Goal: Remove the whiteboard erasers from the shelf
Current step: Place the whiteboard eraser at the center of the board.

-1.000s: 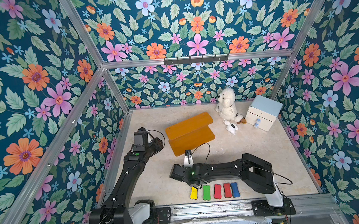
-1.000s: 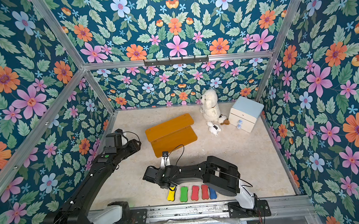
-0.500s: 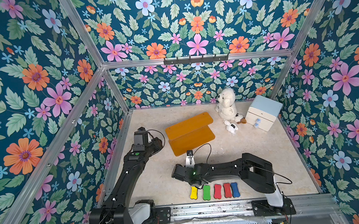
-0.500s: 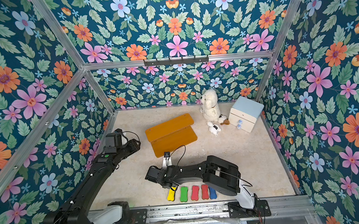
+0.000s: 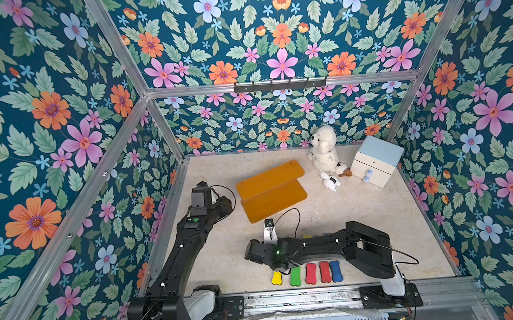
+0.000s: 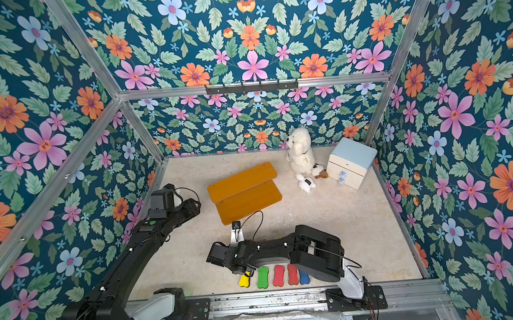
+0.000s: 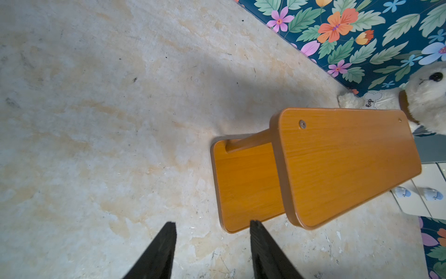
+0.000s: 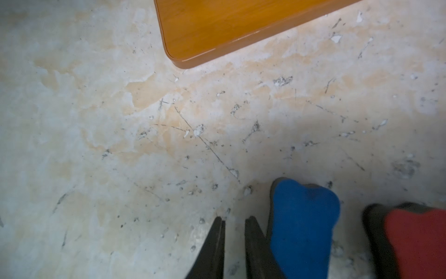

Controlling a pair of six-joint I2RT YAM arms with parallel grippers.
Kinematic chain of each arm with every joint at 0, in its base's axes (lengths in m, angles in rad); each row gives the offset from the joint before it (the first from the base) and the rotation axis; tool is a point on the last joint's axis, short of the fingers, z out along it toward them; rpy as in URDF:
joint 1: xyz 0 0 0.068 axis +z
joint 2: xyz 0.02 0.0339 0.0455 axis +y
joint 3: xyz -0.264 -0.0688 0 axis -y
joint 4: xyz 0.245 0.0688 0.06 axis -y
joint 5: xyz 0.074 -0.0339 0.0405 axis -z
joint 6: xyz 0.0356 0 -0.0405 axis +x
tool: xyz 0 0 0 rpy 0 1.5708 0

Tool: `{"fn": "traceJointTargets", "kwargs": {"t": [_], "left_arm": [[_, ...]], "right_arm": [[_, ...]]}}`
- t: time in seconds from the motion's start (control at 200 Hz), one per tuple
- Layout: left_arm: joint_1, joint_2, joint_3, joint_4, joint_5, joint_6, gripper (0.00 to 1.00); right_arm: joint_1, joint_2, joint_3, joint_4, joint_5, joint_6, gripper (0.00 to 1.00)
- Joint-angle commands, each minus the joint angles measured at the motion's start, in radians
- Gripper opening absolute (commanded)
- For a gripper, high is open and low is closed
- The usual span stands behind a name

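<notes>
Over the erasers point(image 5: 310, 273), right arm point(image 5: 317, 245) stretches low.

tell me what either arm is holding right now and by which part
Nothing is held. The left jaws stand open over the table; the right jaws are narrowly parted with only table showing between them, beside the blue eraser.

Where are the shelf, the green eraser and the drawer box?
shelf point(image 5: 270, 178): in a top view, upper tier.
green eraser point(image 5: 295, 276): in a top view, its middle.
drawer box point(image 5: 378, 153): in a top view, blue top.
</notes>
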Motion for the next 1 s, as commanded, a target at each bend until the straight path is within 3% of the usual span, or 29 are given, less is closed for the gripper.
{"fn": "traceJointTargets", "kwargs": {"t": [0.0,1.0], "left_arm": [[0.001,0.002,0.006,-0.004,-0.008,0.008,0.55],[0.001,0.007,0.007,-0.004,-0.009,0.009,0.55]], "right_arm": [[0.003,-0.015,-0.008,0.007,0.004,0.014,0.22],[0.013,-0.028,-0.015,-0.004,0.011,0.016,0.22]]}}
